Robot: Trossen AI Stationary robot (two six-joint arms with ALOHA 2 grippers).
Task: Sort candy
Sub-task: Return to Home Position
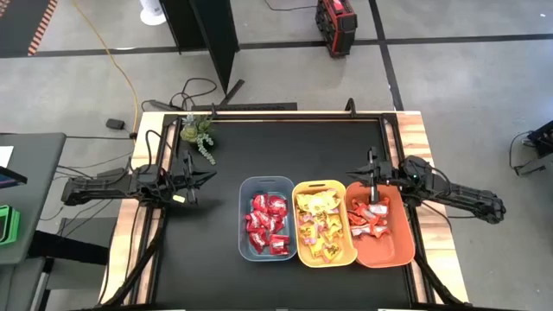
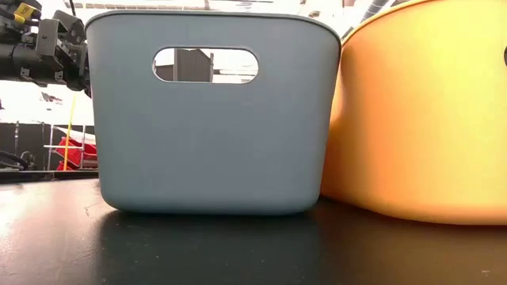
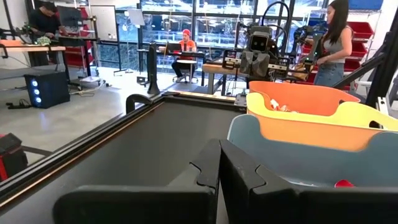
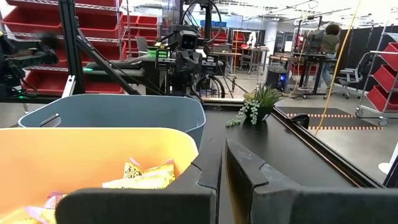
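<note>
Now, left claw [image 3: 219,144] clenched on nothing, right claw [image 4: 224,143] likewise clenched empty, candy [image 1: 267,224] in bins [image 1: 321,182]

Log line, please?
red candy in blue-grey bin | yellow candy in yellow bin | orange-red candy in orange bin | left gripper shut, empty, left of bins | right gripper shut, empty, over orange bin's rim
</note>
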